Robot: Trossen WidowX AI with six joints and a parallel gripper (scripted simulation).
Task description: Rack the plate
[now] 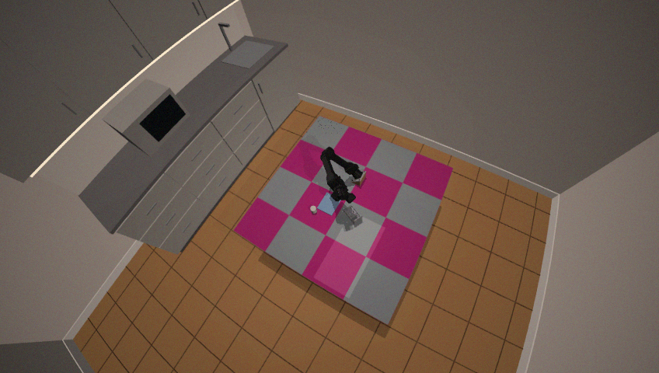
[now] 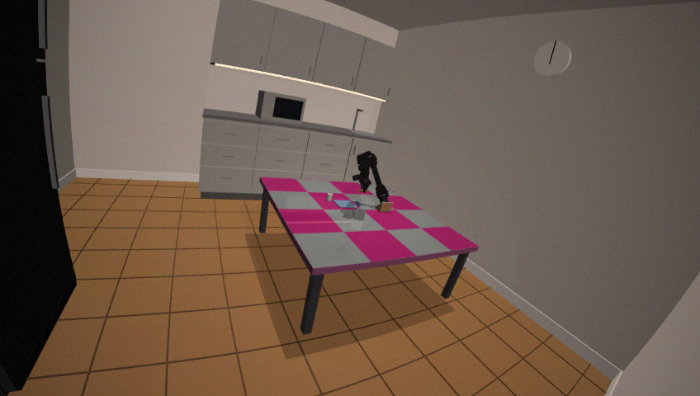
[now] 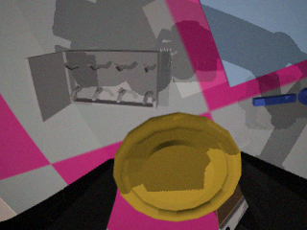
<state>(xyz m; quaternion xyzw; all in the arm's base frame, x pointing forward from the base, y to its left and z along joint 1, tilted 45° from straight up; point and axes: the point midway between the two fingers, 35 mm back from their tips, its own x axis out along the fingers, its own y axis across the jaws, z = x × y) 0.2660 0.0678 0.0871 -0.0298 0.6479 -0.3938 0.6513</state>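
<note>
The yellow plate (image 3: 177, 165) fills the space between the black fingers in the wrist view, its round face towards the camera. A little of the plate (image 2: 362, 190) shows under the arm's hand in the exterior view. My gripper (image 3: 176, 163) is shut on the plate, one finger at each side of its rim, and holds it above the table. The grey dish rack (image 1: 350, 216) (image 2: 359, 214) (image 3: 48, 86) stands on the table, beyond the plate and to the left in the wrist view. Two rows of short rails show inside it. The plate is outside the rack.
A light blue square mat (image 1: 327, 203) (image 2: 343, 203) (image 3: 269, 24) lies beside the rack. A white cup (image 1: 312, 209) (image 2: 328, 197) stands past the mat. A dark blue object (image 3: 273, 100) lies near the mat. A brown block (image 1: 359, 179) (image 2: 385, 207) is at the arm's base.
</note>
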